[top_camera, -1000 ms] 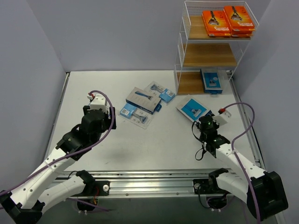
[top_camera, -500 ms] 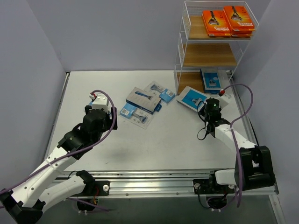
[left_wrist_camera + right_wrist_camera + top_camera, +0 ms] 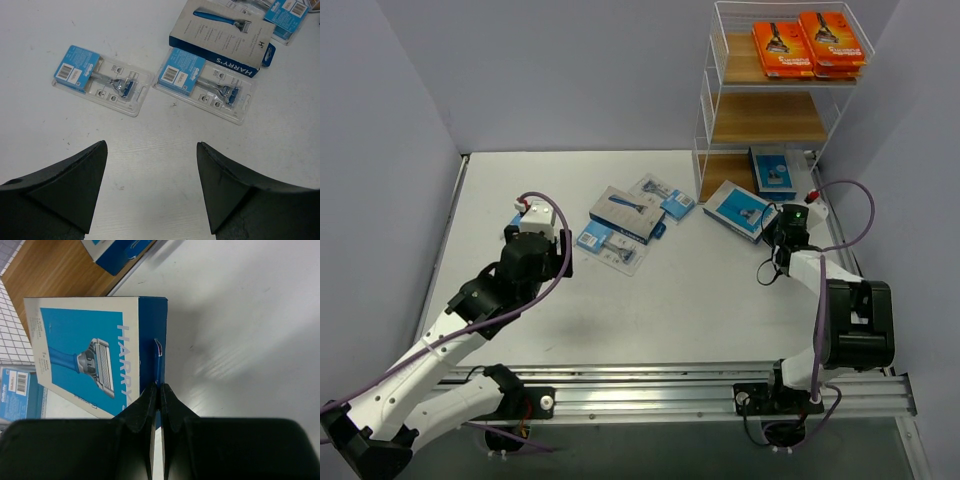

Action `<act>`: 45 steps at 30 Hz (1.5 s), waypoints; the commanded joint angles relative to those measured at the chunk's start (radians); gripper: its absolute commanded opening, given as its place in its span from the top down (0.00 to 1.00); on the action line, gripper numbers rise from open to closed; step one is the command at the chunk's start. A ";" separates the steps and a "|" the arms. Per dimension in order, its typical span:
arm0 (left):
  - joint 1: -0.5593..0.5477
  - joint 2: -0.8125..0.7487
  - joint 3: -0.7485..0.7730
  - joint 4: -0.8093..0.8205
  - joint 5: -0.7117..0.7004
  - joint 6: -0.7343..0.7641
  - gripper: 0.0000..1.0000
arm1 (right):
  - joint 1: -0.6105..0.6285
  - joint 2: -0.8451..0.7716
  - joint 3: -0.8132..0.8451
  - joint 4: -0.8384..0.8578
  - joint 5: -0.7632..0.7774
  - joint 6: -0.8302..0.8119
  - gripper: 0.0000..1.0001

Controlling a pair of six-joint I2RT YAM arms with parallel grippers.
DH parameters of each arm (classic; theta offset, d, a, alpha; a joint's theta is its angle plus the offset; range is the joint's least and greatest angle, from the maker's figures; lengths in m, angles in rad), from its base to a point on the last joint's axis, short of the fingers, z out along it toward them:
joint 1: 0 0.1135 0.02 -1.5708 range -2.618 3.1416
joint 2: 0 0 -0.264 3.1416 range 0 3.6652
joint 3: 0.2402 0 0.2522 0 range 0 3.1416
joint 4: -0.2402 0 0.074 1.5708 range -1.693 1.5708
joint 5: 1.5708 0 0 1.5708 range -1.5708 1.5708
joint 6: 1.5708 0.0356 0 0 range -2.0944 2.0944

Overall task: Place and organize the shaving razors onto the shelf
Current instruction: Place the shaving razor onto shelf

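Clenched tight, the fingers (image 3: 142, 409) of my right gripper (image 3: 160, 389) pinch only a thin blue flap (image 3: 158, 360) on the edge of the blue-and-white cardboard razor box (image 3: 82, 357), which spreads toward ten o'clock from the tips. From above, that box sits at the mouth of the lowest wooden tier of the tall white wire shelf (image 3: 705, 130), at ten o'clock from my wrist. I judge it light and stiff, but the flap is flimsy: it may bend or tear and let the box swing. A grip across the box's narrow sides would suit better. Its face shows a razor head and the letters "HARR".

My left gripper (image 3: 152, 165) hangs released, jaws wide, over two clear blister packs with blue cards (image 3: 102, 80) carrying barcodes. At one o'clock, a grey-and-blue razor box (image 3: 222, 35) reads "HARRY'S". Orange boxes (image 3: 810, 42) fill the top tier, their print too small to read.
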 commanded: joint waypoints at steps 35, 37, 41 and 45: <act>0.002 0.013 0.015 0.011 0.000 -0.007 0.19 | -0.096 0.061 -0.078 0.227 -0.059 0.477 1.00; 0.002 0.013 0.015 0.011 0.002 -0.007 0.19 | -0.096 0.059 -0.087 0.247 -0.065 0.494 1.00; 0.002 0.011 0.015 0.009 0.000 -0.007 0.19 | -0.093 0.038 -0.113 0.274 -0.048 0.530 1.00; 0.002 0.010 0.015 0.009 0.000 -0.007 0.19 | -0.089 0.006 -0.139 0.288 -0.017 0.567 1.00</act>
